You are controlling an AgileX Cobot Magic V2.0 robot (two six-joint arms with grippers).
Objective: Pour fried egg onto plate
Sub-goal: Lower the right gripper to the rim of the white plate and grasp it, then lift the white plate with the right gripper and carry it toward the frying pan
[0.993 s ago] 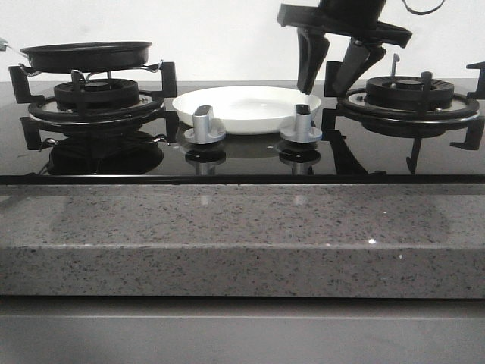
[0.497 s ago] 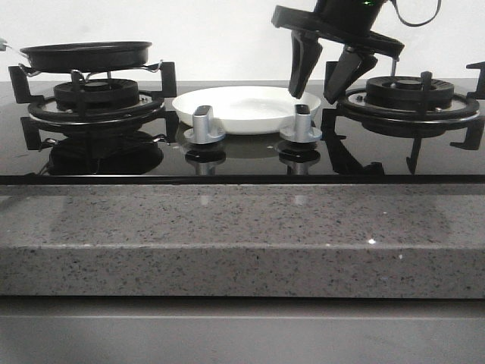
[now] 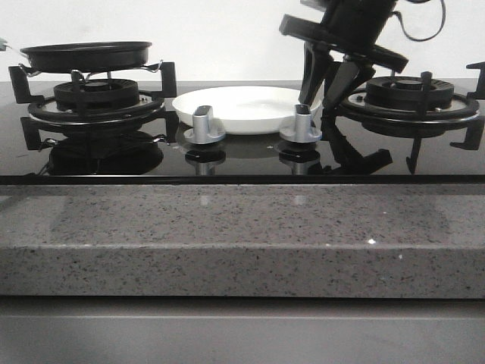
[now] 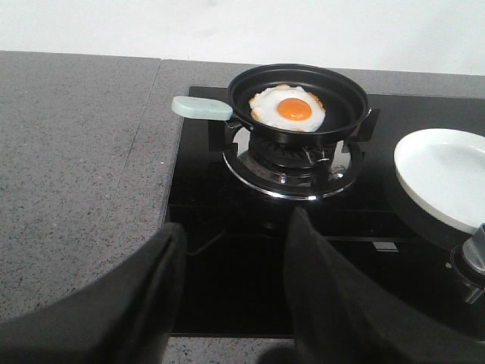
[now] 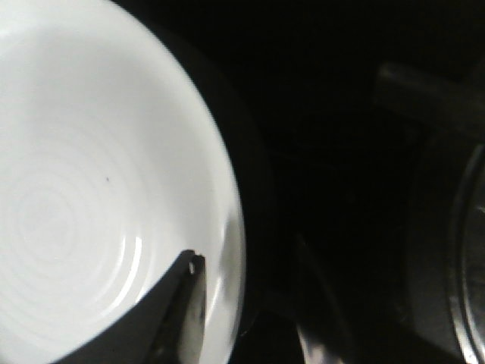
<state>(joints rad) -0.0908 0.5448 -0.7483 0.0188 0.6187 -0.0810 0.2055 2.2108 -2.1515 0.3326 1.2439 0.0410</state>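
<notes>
Taking the plate (image 3: 246, 108) as the landmark: nearest the camera, in front of it, a speckled grey stone counter edge (image 3: 242, 243) runs across the front view, then the glossy black hob glass (image 3: 242, 163), where two silver knobs (image 3: 204, 125) stand just before the plate's front rim. The plate itself is a plain, shallow, glossy white round dish lying flat on the glass between the two burners, and nothing lies in it. At its right rim the right gripper (image 3: 327, 89) reaches down, its fingers parted with a narrow gap; the right wrist view shows one fingertip over the inside of the rim and the other outside over the dark glass, though that view is so dark that whether either touches the rim cannot be told. Left of the plate, a black frying pan (image 4: 299, 106) with a pale green handle (image 4: 201, 108) sits on the left burner (image 4: 292, 163); in it lies the fried egg (image 4: 289, 108), a ragged-edged white disc with a round orange yolk, hidden by the pan wall in the front view. The left gripper (image 4: 231, 250) hovers about half open, well apart from the plate and holding nothing. Right of the plate stands the right burner (image 3: 409, 102), partly cut off.
</notes>
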